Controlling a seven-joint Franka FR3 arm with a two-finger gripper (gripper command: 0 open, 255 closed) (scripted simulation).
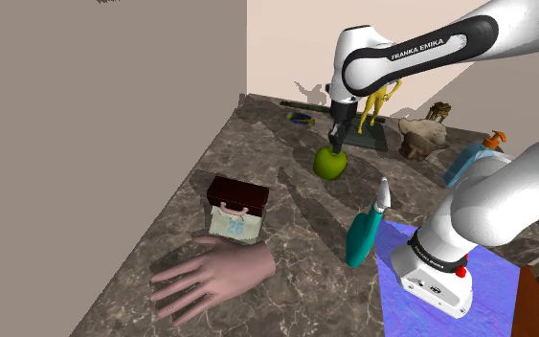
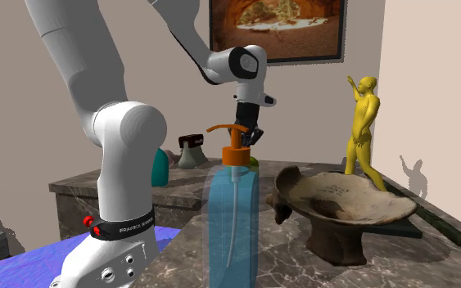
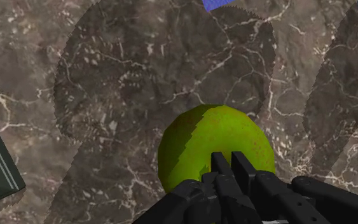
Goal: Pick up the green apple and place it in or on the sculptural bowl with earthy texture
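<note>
**One closed end effector right over a green apple on a marble desk**

One white robot arm reached out from its stand over a dark, veined marble desk (image 1: 258,144). Its black end effector (image 1: 335,142) pointed straight down at the top of a green apple (image 1: 330,163). In the shoulder view the fingertips seemed to touch the apple's crown.

In the wrist view I saw the two fingers (image 3: 219,167) drawn close together in front of the fruit, not spread around it. The apple bulged wide on both sides of them. I took the end effector as closed, with nothing visibly clasped between the fingers.

The apple was low at the desk surface, just in front of the dark flat base (image 1: 368,139) of a yellow human figurine (image 1: 377,101). The brown, rough-textured sculptural bowl (image 1: 422,136) stood apart from the apple, toward the shoulder view's right, with nothing in it that I could see.

Nearer the stand, a clear blue pump bottle with an orange top (image 2: 235,221) stood beside the bowl. A teal bottle with a pale pointed nozzle stood between the apple and the stand. Farther toward the shoulder view's left sat a small dark-lidded box (image 1: 236,196) and a pink model hand (image 1: 214,273) lying flat.
</note>
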